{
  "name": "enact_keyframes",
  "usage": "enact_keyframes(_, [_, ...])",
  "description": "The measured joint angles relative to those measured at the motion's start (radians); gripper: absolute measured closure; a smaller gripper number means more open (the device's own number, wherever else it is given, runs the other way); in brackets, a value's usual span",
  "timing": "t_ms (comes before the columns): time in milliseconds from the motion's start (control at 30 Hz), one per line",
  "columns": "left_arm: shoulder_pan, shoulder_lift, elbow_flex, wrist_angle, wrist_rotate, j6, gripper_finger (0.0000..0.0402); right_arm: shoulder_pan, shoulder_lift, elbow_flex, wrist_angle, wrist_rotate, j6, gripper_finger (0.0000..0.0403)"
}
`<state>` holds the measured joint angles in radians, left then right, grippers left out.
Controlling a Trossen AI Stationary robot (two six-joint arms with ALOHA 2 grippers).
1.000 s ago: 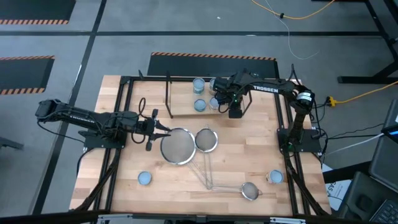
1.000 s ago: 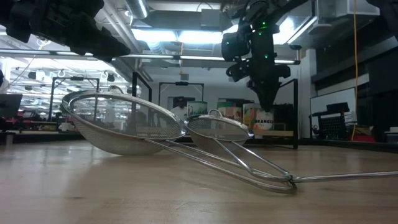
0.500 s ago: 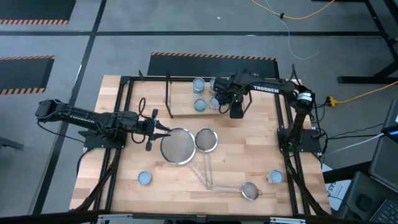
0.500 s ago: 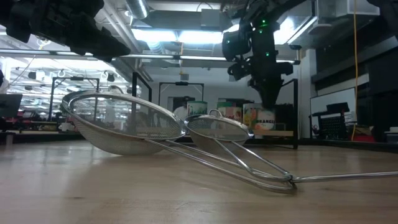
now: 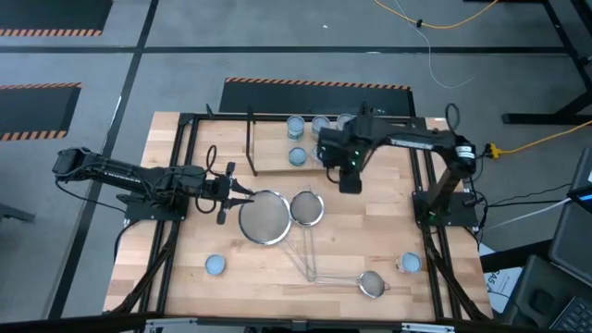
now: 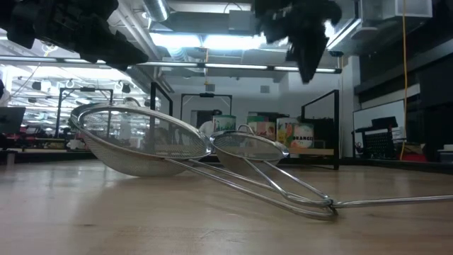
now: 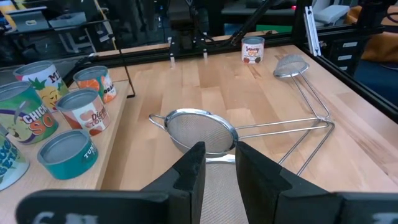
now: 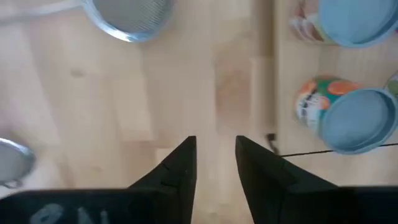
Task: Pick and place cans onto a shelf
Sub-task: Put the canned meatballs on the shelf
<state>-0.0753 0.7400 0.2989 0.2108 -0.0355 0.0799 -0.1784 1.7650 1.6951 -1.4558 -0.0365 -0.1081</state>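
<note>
1. Wooden worktop [image 5: 370,222] carries the shelf [image 5: 277,166] at its far edge, six cans [image 5: 297,156] already on it; two more sit loose near me.
2. I'd worry the right gripper [image 5: 349,181], jaws spread and empty, just off the shelf, clips those cans turning away.
3. Left gripper [image 5: 231,190] waits by the big strainer [image 5: 264,218], jaws slightly apart, holding nothing.

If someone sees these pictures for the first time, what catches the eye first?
Three steel strainers lie with crossed handles mid-table. At the far edge, cans stand grouped on the shelf, and the right gripper hangs empty just in front of them, fingers apart. Two more cans stand alone nearer.
</note>
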Motion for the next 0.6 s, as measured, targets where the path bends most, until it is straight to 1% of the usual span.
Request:
enact_keyframes(167, [0.0,0.0,0.0,0.0,0.0,0.0,0.032,0.134,-0.103,-0.04,0.0,0.0,0.248,0.0287])
enact_keyframes(333, [0.0,0.0,0.0,0.0,0.0,0.0,0.032,0.301,-0.189,-0.138,0.02,0.015,0.591,0.0287])
enact_keyframes(467, [0.0,0.0,0.0,0.0,0.0,0.001,0.032,0.448,-0.212,-0.211,0.024,0.004,0.859,0.0287])
enact_keyframes(600, [0.0,0.0,0.0,0.0,0.0,0.0,0.032,0.579,-0.212,-0.272,0.048,-0.091,1.125,0.0287])
